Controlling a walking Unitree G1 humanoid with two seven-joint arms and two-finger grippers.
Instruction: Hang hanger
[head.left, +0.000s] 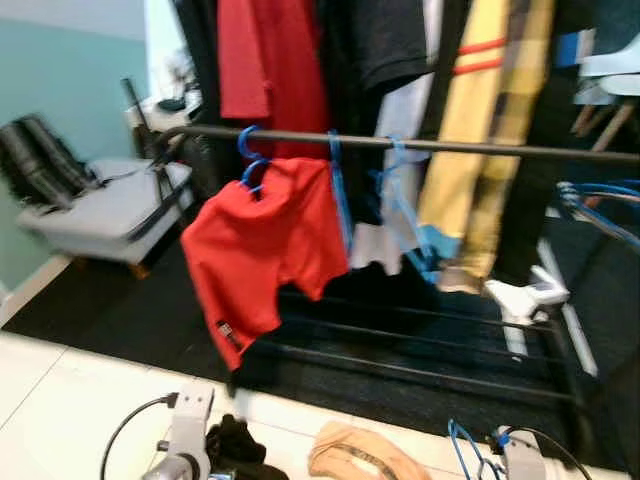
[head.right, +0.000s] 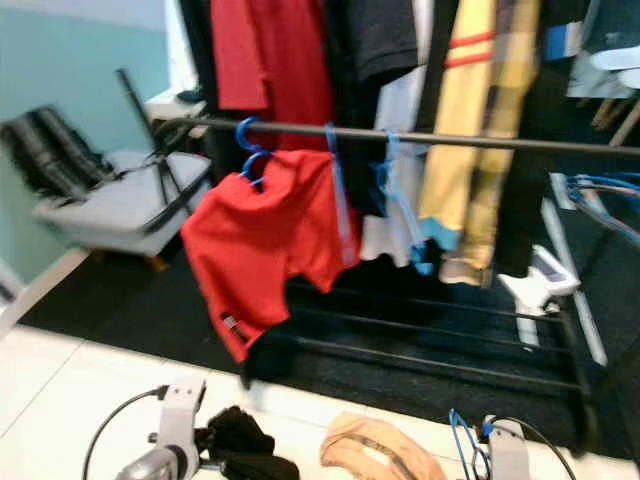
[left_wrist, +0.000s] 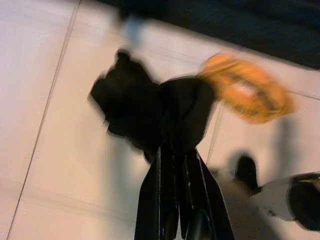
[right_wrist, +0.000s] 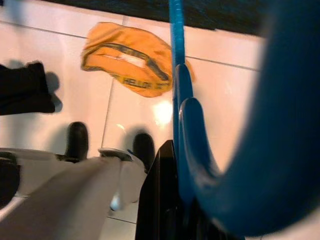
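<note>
A black rail (head.left: 480, 149) runs across the clothes rack. A pair of red shorts hangs from it on a blue hanger (head.left: 250, 160), with empty blue hangers (head.left: 400, 190) beside it. Low at the right, my right gripper (right_wrist: 176, 150) is shut on another blue hanger (right_wrist: 176, 60), which also pokes up by my right wrist (head.left: 465, 450). My left gripper (left_wrist: 172, 152) is shut on a black garment (left_wrist: 145, 110) that dangles just above the tiles (head.left: 235, 445).
An orange garment (head.left: 365, 455) lies on the white tiles between my arms. A dark rug (head.left: 120, 310) and the rack's lower bars (head.left: 420, 350) lie ahead. A grey seat (head.left: 110, 205) stands at the left. More blue hangers (head.left: 600, 205) are at the right.
</note>
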